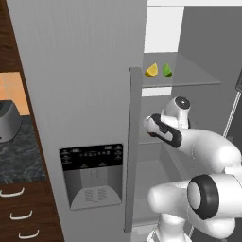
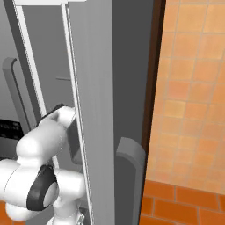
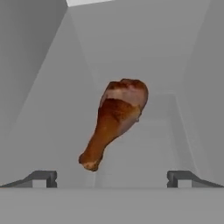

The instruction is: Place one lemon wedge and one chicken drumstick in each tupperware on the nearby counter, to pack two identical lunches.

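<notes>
Ahead of the spread end effector (image 3: 112, 177) lies the chicken drumstick (image 3: 116, 120).

Gripper (image 3: 112, 179) jaws wide apart inside fridge — bare grey floor between tips and chicken drumstick (image 3: 116, 120). Closed fridge door (image 1: 80, 94) blocks left — grey walls hem both sides.

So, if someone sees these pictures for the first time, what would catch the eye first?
Probably the reddish-brown chicken drumstick in the hand view, lying on a pale grey fridge shelf just ahead of the open fingers. Next, in the left base view, the yellow lemon wedge and the green lemon wedge sit side by side on an upper glass shelf, above the white arm reaching into the fridge.
</notes>
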You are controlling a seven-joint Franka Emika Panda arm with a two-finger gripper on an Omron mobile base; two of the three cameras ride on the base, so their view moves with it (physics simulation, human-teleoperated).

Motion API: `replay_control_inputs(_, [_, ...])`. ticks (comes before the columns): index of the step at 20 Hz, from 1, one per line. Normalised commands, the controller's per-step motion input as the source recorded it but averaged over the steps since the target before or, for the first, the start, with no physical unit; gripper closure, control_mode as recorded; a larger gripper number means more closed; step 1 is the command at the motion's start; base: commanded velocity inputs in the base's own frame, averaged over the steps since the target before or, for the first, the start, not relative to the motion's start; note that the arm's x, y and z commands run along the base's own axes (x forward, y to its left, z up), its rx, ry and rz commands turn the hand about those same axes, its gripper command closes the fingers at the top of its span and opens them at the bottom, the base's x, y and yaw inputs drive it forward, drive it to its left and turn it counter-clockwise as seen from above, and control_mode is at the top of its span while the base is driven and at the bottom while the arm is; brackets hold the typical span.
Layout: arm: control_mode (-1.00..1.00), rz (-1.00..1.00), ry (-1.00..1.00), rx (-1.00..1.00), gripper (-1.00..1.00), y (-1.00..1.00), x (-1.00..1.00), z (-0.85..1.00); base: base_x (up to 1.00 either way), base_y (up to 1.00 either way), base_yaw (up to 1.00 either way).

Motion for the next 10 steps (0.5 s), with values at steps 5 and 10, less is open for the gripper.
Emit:
replay_control_inputs(5, [-1.0, 0.0, 0.01, 0.0, -1.0, 0.0, 0.84, -0.33, 0.0, 0.0, 0.0])
replay_control_inputs(10, [-1.0, 0.0, 0.01, 0.0, -1.0, -0.01, 0.72, -0.5, 0.0, 0.0, 0.0])
